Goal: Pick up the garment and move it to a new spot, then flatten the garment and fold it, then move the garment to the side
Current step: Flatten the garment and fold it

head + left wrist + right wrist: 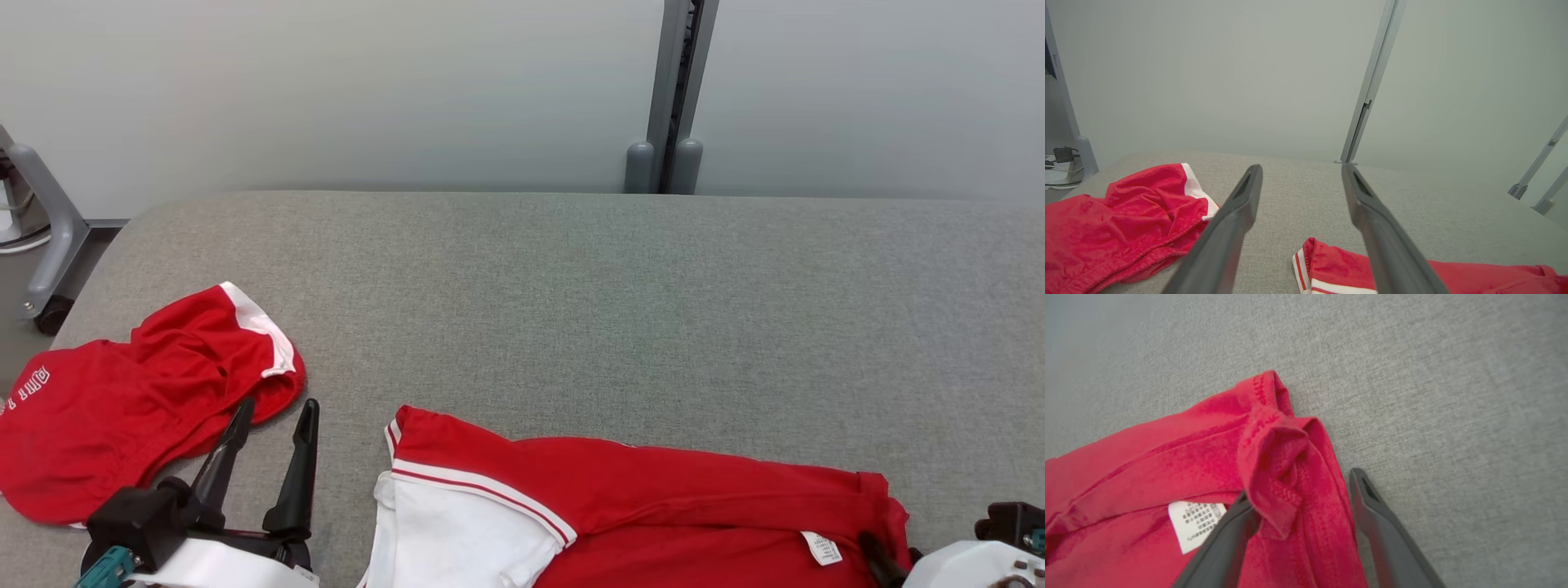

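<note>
A red garment (653,498) with a white, red-striped sleeve lies crumpled along the near edge of the grey table (571,286). Its right corner (1274,457) is bunched, with a white label (1196,522) beside it. My right gripper (1302,486) stands open over that corner: the fold of cloth lies between the fingers and the left fingertip is tucked under it. The same gripper (894,554) shows at the lower right of the head view. My left gripper (277,406) is open and holds nothing, just left of the garment's sleeve (1327,265); the left wrist view has this gripper (1301,168) above bare table.
A second red piece with a white band (139,408) lies crumpled at the table's left edge, close to my left fingers (1237,212). A pale wall with a grey post (673,98) stands behind the table. A wheeled grey frame (49,237) stands off the left side.
</note>
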Controlling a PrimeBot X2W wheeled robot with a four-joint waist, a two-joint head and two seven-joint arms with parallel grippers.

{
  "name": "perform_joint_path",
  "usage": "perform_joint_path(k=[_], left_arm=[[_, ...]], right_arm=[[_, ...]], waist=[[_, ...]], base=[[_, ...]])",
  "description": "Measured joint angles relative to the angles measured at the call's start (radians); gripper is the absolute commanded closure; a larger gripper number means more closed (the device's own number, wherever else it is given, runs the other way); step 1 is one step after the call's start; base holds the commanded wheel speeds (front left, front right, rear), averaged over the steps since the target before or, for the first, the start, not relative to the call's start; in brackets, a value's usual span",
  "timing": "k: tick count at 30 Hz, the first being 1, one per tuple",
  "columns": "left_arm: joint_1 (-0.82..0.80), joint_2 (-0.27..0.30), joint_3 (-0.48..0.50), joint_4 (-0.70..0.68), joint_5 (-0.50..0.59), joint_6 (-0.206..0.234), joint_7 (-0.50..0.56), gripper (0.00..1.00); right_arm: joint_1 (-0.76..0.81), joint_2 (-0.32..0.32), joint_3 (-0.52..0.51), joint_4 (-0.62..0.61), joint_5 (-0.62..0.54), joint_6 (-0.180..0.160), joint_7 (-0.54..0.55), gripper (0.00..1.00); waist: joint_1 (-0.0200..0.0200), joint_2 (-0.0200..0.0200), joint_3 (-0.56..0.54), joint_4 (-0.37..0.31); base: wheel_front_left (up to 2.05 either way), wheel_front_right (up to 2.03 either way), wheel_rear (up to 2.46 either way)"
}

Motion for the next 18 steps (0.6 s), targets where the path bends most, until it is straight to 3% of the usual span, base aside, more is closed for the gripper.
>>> perform_joint_path(k=[8,9,10,18], left_arm=[[0.000,-0.004,-0.009,0.002,0.000,0.000,0.005,0.00],[0.000,-0.004,-0.010,0.002,0.000,0.000,0.005,0.00],[-0.001,-0.005,-0.011,0.002,0.000,0.000,0.005,0.00],[0.000,-0.008,-0.016,0.004,-0.001,0.005,0.006,0.00]], right_arm=[[-0.032,0.011,0.026,0.026,0.035,0.000,0.033,0.00],[-0.035,0.011,0.028,0.030,0.041,0.000,0.036,0.66],[-0.036,0.010,0.032,0.032,0.042,0.000,0.036,0.98],[-0.056,0.003,0.073,0.007,0.082,0.000,-0.019,1.00]], waist=[[0.0000,0.0000,-0.002,0.004],[0.0000,0.0000,-0.003,0.005],[0.0000,0.0000,-0.004,0.006],[0.0000,0.0000,-0.010,0.004]], base=[[0.00,0.00,0.00],[0.00,0.00,0.00],[0.00,0.00,0.00],[0.00,0.00,0.00]])
